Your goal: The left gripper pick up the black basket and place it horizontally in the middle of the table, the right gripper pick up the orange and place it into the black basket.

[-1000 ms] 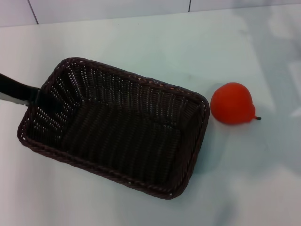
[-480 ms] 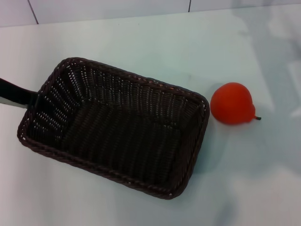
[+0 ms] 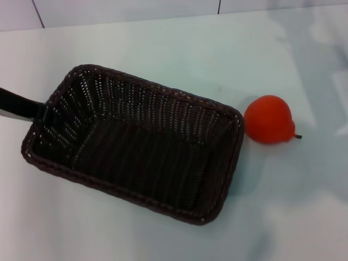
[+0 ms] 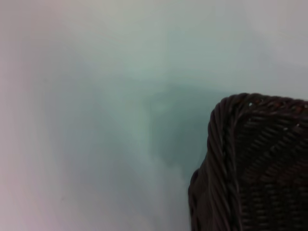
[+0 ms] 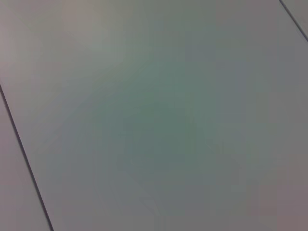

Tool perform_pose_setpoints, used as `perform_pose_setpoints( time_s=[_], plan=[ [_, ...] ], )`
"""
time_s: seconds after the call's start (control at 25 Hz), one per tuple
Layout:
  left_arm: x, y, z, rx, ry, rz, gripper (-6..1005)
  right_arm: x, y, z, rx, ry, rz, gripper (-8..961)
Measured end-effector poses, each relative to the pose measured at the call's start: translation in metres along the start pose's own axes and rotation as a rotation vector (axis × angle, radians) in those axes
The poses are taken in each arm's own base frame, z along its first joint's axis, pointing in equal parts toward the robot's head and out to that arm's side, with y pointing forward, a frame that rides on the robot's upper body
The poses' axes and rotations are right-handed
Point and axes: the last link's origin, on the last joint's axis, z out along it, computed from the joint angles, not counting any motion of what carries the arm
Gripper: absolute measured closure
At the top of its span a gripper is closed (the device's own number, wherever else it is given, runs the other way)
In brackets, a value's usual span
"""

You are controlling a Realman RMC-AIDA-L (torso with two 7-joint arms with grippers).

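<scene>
The black basket (image 3: 163,89) lies on the white table (image 3: 163,43) left of centre, its long side slanting down to the right, and it is empty. My left gripper (image 3: 41,111) shows as a dark bar coming in from the left edge, closed on the basket's left short rim. A corner of the basket fills the lower right of the left wrist view (image 4: 260,159). The orange (image 3: 269,119) rests on the table just right of the basket's right end, stem pointing right, a small gap between them. My right gripper is out of view.
Dark seam lines (image 3: 218,6) run along the far edge of the tabletop. The right wrist view shows only a pale surface with two dark seams (image 5: 24,154). Bare table lies in front of the basket and around the orange.
The basket has shifted slightly away from me and to the right with my left gripper on its rim, its right end nearer the orange. The orange has not moved.
</scene>
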Motion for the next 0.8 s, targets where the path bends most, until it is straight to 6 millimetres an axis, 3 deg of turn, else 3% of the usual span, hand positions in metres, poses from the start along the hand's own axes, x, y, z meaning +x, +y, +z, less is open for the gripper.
perform_pose_setpoints(
  time_s=[0.52,0.8],
  plan=[
    [-0.017,-0.001,-0.040,-0.281,0.242,-0.165,823,-0.002,-0.003,0.006,-0.006,-0.013,0.004,7],
    [-0.036,-0.022,-0.042,-0.363,0.384,-0.330,823,-0.003,-0.005,0.007,-0.001,-0.013,0.013,7]
  ],
)
